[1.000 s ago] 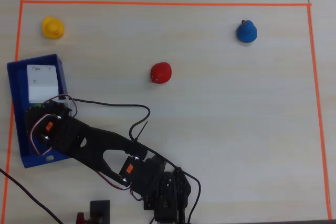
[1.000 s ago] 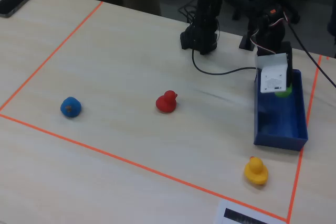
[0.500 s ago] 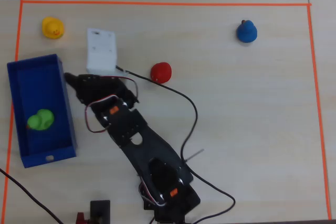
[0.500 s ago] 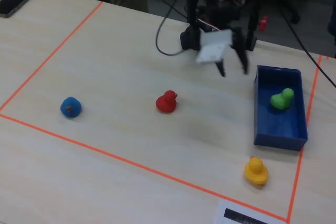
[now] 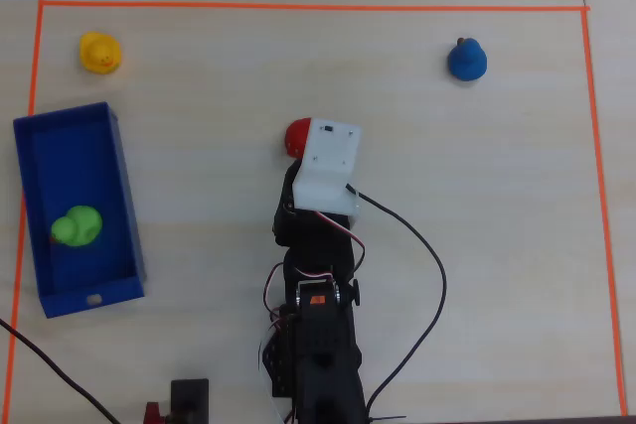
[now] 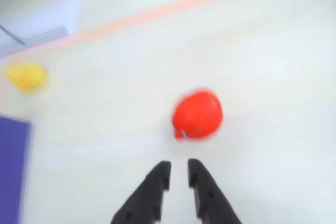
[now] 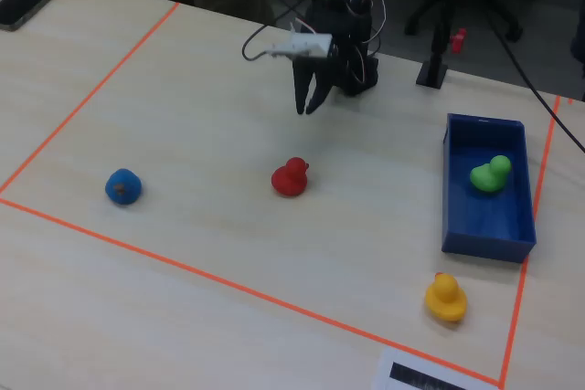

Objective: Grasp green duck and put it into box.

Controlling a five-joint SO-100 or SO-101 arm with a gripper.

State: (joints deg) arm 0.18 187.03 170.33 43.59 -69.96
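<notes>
The green duck lies inside the dark-blue box at the left of the overhead view. In the fixed view the duck sits in the box at the right. A corner of the box shows at the left edge of the wrist view. My gripper hangs above the table middle, well away from the box, its jaws a narrow gap apart and empty. It also shows in the fixed view. In the overhead view the white wrist mount hides it.
A red duck sits just ahead of the fingertips, also in the fixed view. A yellow duck stands above the box and a blue duck at the upper right. Orange tape borders the workspace.
</notes>
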